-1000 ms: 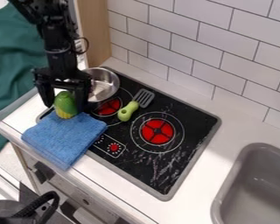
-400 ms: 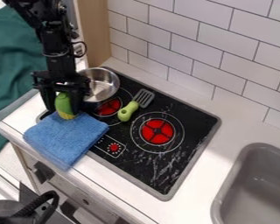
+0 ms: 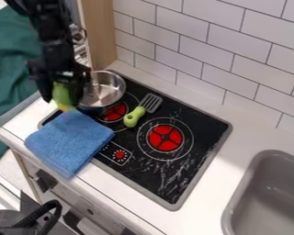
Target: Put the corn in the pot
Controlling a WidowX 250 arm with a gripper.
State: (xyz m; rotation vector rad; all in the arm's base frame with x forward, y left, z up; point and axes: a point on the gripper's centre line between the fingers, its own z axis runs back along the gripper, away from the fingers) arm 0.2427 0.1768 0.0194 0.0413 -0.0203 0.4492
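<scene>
At the upper left hangs the black gripper (image 3: 63, 94), shut on the corn (image 3: 61, 95), which is green with a yellow lower end. The corn is held upright just above the back edge of the blue cloth. Right beside the gripper, the silver metal pot (image 3: 106, 90) stands on the back left part of the stove, its inside partly in view. The gripper and corn are to the left of the pot, outside its rim.
A folded blue cloth (image 3: 70, 141) lies over the stove's left corner. A spatula with a green handle (image 3: 134, 116) rests between the red burners. The grey sink (image 3: 269, 197) is at the lower right, and a tiled wall rises behind.
The gripper has risen and shifted slightly left with the corn in it, lifting the corn off the cloth's edge. The cloth moved slightly right earlier on. The pot has stayed in place.
</scene>
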